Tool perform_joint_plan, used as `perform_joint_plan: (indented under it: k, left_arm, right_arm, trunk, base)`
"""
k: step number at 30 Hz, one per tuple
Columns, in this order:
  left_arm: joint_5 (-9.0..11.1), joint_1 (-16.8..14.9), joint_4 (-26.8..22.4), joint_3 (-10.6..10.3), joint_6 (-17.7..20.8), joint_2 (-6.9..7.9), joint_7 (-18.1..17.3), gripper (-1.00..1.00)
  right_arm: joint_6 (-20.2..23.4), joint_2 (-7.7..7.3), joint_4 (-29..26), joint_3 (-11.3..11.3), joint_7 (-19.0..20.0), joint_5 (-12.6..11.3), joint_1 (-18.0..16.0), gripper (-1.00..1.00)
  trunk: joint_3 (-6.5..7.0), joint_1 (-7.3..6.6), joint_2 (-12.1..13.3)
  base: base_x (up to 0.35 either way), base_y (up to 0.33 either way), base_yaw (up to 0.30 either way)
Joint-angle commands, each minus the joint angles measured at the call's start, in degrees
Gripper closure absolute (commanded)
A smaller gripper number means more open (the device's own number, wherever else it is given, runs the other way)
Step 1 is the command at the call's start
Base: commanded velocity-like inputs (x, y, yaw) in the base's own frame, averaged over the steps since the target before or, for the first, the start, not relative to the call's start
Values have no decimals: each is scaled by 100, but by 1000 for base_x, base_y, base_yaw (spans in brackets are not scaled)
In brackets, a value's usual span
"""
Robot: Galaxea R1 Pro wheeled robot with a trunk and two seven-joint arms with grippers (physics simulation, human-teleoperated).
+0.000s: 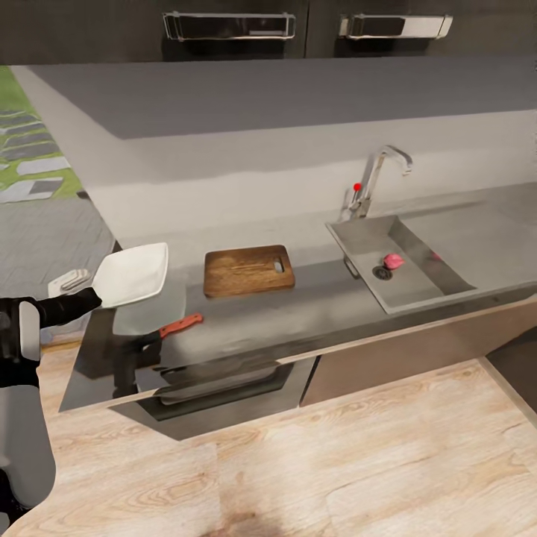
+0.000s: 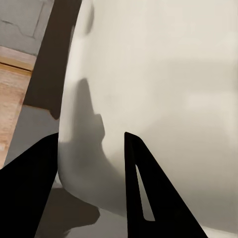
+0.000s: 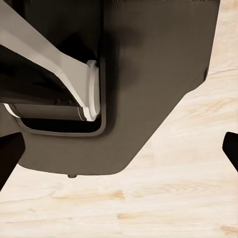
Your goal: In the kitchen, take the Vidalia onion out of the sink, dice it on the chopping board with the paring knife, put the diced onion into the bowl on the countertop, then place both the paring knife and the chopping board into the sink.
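Left tool (image 2: 89, 183) clamped on the rim of the bowl (image 1: 133, 273), white, shallow, squarish, tilted above the left end of the grey glossy worktop (image 1: 313, 287). Right tool (image 3: 121, 148) spread wide over light wood floor (image 3: 173, 198). Beyond: red-handled paring knife (image 1: 180, 325) near the front edge, brown chopping board (image 1: 248, 270) mid-slab, pinkish onion (image 1: 393, 260) by the sink (image 1: 418, 287) drain.

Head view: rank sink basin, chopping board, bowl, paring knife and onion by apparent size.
1. Sink, clearly largest.
2. Chopping board and bowl: look alike, and the bowl, lifted and tilted on the left gripper, sits nearer, so unranked.
3. Paring knife.
4. Onion, smallest.
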Motion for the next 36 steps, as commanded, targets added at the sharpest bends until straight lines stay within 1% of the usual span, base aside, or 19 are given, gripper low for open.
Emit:
perform_joint_plan:
  k: [1, 24, 28, 31, 36]
  left_arm:
    - [63, -5, -2, 8, 38, 0, 14, 100]
    - [53, -6, 49, -8, 30, -14, 14, 100]
    - [26, -6, 53, -11, 30, -20, 16, 100]
    - [-32, -6, 60, -17, 30, -32, 21, 100]
    - [-55, -6, 104, -18, 30, -35, 23, 100]
  right_arm:
    - [-1, 1, -10, 3, -37, 52, 4, -100]
    - [0, 1, -10, 3, -37, 52, 4, -100]
    - [0, 1, -10, 3, -37, 52, 4, -100]
    - [2, 1, -10, 3, -37, 52, 4, -100]
    - [2, 1, -10, 3, -37, 52, 4, -100]
  trunk:
    - [1, 3, -9]
    - [21, 3, -9]
    - [21, 3, -9]
    - [21, 3, -9]
    - [21, 3, -9]
  base:
    - [0, 0, 0]
    - [0, 0, 0]
    - [0, 0, 0]
    - [0, 0, 0]
    - [0, 0, 0]
